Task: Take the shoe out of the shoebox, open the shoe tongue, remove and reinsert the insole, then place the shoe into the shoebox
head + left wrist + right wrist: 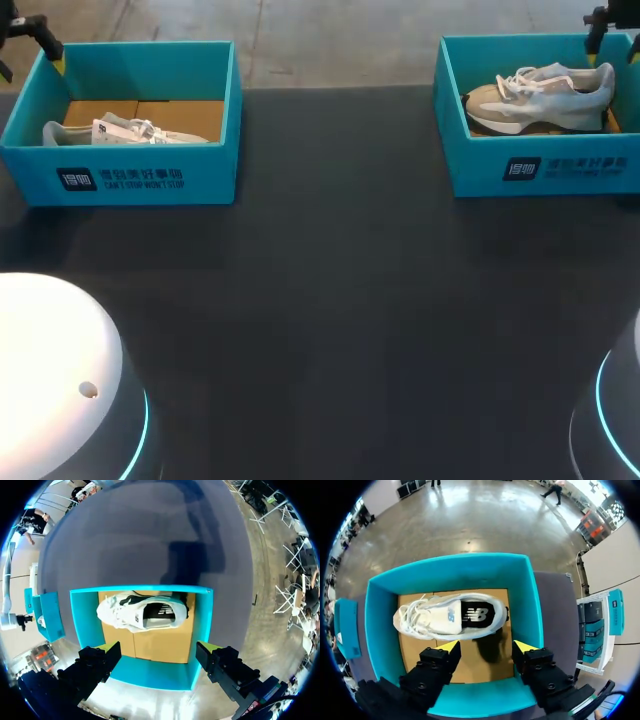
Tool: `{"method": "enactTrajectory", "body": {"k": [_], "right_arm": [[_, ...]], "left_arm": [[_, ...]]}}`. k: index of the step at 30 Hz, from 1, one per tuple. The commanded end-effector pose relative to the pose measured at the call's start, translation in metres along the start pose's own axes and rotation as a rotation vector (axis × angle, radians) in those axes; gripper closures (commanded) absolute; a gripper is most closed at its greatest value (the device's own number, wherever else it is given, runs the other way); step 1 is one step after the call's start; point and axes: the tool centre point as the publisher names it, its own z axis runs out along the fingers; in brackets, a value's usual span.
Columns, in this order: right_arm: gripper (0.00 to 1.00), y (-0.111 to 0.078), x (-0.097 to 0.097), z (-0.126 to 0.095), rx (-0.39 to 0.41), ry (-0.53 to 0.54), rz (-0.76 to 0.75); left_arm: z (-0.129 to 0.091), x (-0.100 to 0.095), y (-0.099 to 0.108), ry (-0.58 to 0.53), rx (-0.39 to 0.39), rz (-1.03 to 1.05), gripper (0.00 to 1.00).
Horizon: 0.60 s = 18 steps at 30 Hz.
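Note:
Two teal shoeboxes stand at the far side of the table. The left shoebox (150,180) holds a white shoe (125,130) lying on its side on brown cardboard. In the right shoebox (540,165) lies a grey and white shoe (540,95). My left gripper (30,45) hangs open above the left box's far left corner; in its wrist view the gripper (159,651) is over the box wall (145,675), short of the shoe (142,612). Above the right box, my right gripper (487,647) stands open with nothing between its fingers, the shoe (450,616) just ahead of them.
The dark table (330,320) stretches between and in front of the boxes. Two white robot bases sit at the near corners, one on the left (50,380) and one on the right (615,410).

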Motion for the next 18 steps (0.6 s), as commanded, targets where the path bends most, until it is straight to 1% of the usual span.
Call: {"method": "enactTrajectory", "body": {"k": [1, 4, 6, 12, 15, 16, 18], "right_arm": [[0.48, 0.012, -0.002, 0.011, 0.053, -0.005, 0.005], [0.44, 0.017, -0.005, 0.017, 0.059, -0.013, 0.013], [0.43, 0.02, -0.007, 0.02, 0.063, -0.021, 0.015], [0.42, 0.032, -0.012, 0.028, 0.074, -0.021, 0.036], [0.45, 0.036, -0.011, 0.03, 0.079, -0.02, 0.041], [0.44, 0.037, -0.011, 0.032, 0.081, -0.02, 0.041], [0.45, 0.038, -0.011, 0.036, 0.086, -0.016, 0.043]], "left_arm": [[0.0, 0.0, -0.001, 0.003, -0.002, 0.001, 0.0], [0.0, 0.0, -0.001, 0.003, -0.002, 0.001, 0.0], [0.0, 0.0, -0.001, 0.003, -0.002, 0.001, 0.0], [0.0, 0.0, -0.001, 0.003, -0.002, 0.001, 0.0], [0.0, 0.0, -0.001, 0.003, -0.002, 0.001, 0.0], [0.0, 0.0, -0.001, 0.003, -0.002, 0.001, 0.0], [0.0, 0.0, -0.001, 0.003, -0.002, 0.001, 0.0]]}}
